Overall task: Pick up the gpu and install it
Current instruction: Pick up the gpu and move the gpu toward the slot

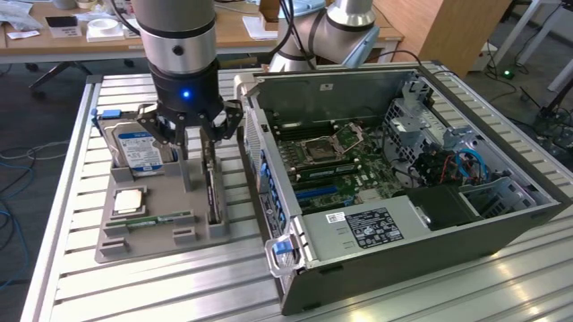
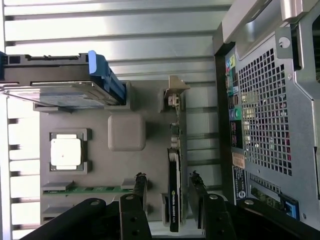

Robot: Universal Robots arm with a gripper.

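The gpu (image 1: 213,194) stands on its long edge in a slot of the grey tray (image 1: 152,245), beside the open computer case (image 1: 501,215). In the wrist view the gpu (image 2: 173,205) appears as a thin black edge, with its silver bracket (image 2: 176,90) at the far end. My gripper (image 1: 201,137) hangs directly over the card and is open. One of the fingers (image 2: 140,187) is on each side of the card, with a gap between them and it. The motherboard (image 1: 345,168) lies exposed inside the case, with blue slots (image 1: 315,193).
The tray also holds a hard drive (image 1: 137,149) with a blue-white label, a processor chip (image 1: 128,201) and a narrow green RAM stick (image 1: 163,219). The case wall (image 2: 260,120) stands close to the tray. Everything rests on a slatted metal table (image 1: 143,295).
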